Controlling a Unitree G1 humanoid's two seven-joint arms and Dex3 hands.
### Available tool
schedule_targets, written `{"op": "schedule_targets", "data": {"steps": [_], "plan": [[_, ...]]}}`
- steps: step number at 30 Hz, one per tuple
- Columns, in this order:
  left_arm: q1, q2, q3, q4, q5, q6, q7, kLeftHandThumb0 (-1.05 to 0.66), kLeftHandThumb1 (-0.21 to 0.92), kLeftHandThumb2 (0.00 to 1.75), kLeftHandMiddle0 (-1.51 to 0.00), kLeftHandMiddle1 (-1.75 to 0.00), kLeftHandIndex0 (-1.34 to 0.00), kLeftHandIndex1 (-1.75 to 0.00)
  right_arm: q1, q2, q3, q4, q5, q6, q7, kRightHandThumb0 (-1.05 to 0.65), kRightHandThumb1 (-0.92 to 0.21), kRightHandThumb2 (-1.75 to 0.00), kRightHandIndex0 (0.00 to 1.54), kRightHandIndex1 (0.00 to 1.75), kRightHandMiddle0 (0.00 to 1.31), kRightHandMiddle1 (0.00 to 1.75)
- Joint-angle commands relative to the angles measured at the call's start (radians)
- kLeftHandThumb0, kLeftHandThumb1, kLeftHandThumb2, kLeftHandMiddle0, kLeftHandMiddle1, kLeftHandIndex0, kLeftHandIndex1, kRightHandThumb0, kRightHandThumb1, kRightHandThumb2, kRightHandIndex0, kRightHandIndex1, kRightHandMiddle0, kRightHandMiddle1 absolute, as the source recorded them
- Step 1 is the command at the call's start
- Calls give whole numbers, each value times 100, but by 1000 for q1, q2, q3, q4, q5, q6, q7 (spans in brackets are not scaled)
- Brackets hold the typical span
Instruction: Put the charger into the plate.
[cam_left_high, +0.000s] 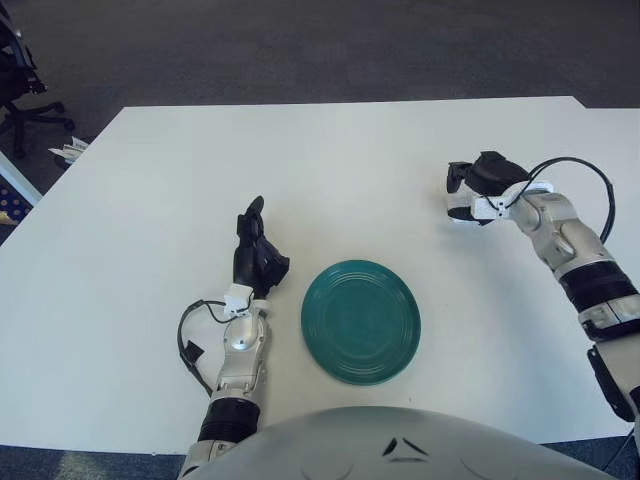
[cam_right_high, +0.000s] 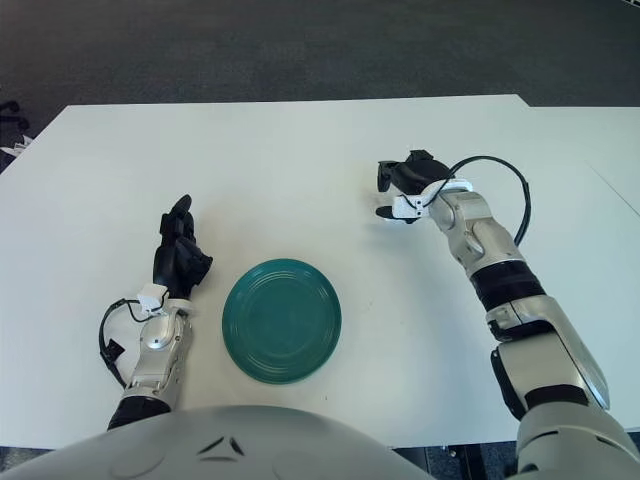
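A round green plate (cam_left_high: 361, 321) lies on the white table (cam_left_high: 300, 170), near its front edge. The charger (cam_left_high: 460, 213) is a small white object on the table, far right of the plate; the hand over it hides most of it. My right hand (cam_left_high: 468, 188) is low over the charger, its dark fingers (cam_right_high: 385, 176) spread above and beside it and not clearly closed on it. Left of the plate, my left hand (cam_left_high: 257, 250) stands idle, fingers pointing up and holding nothing.
A black cable (cam_left_high: 590, 180) loops from the right wrist. Another cable (cam_left_high: 188, 340) lies beside the left forearm. An office chair (cam_left_high: 20, 90) and a small white item (cam_left_high: 68, 150) show off the table's far left corner.
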Motion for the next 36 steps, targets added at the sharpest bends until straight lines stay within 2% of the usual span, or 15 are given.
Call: {"op": "schedule_targets", "data": {"steps": [1, 6, 10, 16, 29, 36], "plan": [[48, -3, 9, 83, -15, 28, -16, -105, 92, 119, -6, 0, 0, -62, -28, -17, 13, -16, -7, -3, 45, -105, -92, -79, 0, 0, 0, 22], [41, -1, 12, 91, -10, 23, -22, -105, 92, 119, -4, 0, -1, -63, -42, -24, 22, -12, -7, -9, 82, -105, -92, -82, 0, 0, 0, 15], [39, -1, 13, 95, -7, 17, -23, -105, 92, 119, -5, -1, -4, -66, -48, -26, 27, -6, -7, -16, 98, -105, -92, -83, 0, 0, 0, 13], [38, -2, 14, 98, -15, 17, -36, -105, 92, 119, -5, 0, -2, -65, -55, -32, 32, 1, -9, -30, 115, -105, -92, -84, 0, 0, 0, 13], [31, -9, 24, 114, -23, 15, -44, -105, 92, 119, -4, 0, -8, -70, -67, -27, 34, 32, -10, -45, 109, -105, -92, -86, 0, 0, 0, 15], [27, -7, 26, 123, -23, 12, -52, -105, 92, 120, -4, 0, -4, -68, -72, -22, 34, 48, -11, -49, 102, -105, -92, -86, 0, 0, 0, 15]]}}
